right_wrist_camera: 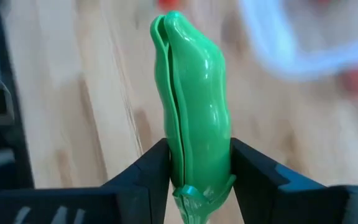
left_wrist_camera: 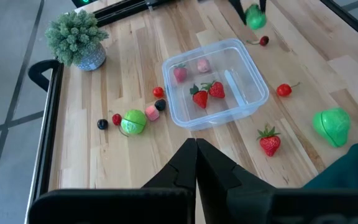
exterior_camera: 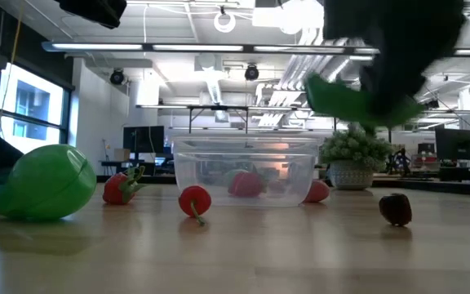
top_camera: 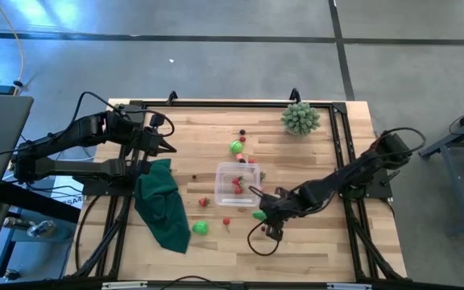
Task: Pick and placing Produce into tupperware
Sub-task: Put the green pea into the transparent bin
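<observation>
The clear square tupperware (top_camera: 238, 179) (left_wrist_camera: 216, 81) (exterior_camera: 247, 167) stands mid-table with strawberries inside. Loose produce lies around it: a round green piece (top_camera: 237, 147) on its far side, another green one (top_camera: 201, 228) near the cloth, a strawberry (left_wrist_camera: 269, 142) and small cherries (exterior_camera: 194, 200). My right gripper (top_camera: 261, 214) (right_wrist_camera: 199, 165) hovers just near-right of the tupperware, shut on a bright green pea pod (right_wrist_camera: 194, 112). My left gripper (top_camera: 170, 147) (left_wrist_camera: 196, 144) waits shut at the table's left, above the cloth. My right gripper pinches the green pea pod near its stem end (right_wrist_camera: 197, 177), one finger (right_wrist_camera: 151, 171) on each flat side. The arm reaches in from the table's right, and the pod runs on past the fingertips along the fingers. The pod (exterior_camera: 349, 98) is lifted clear of the table.
A pale green spiky plant in a pot (top_camera: 300, 118) stands at the far right corner. A dark green cloth (top_camera: 161, 201) lies left of the tupperware. Black frame rails (top_camera: 349, 145) run along the table's edges. Bare wood shows along the near edge.
</observation>
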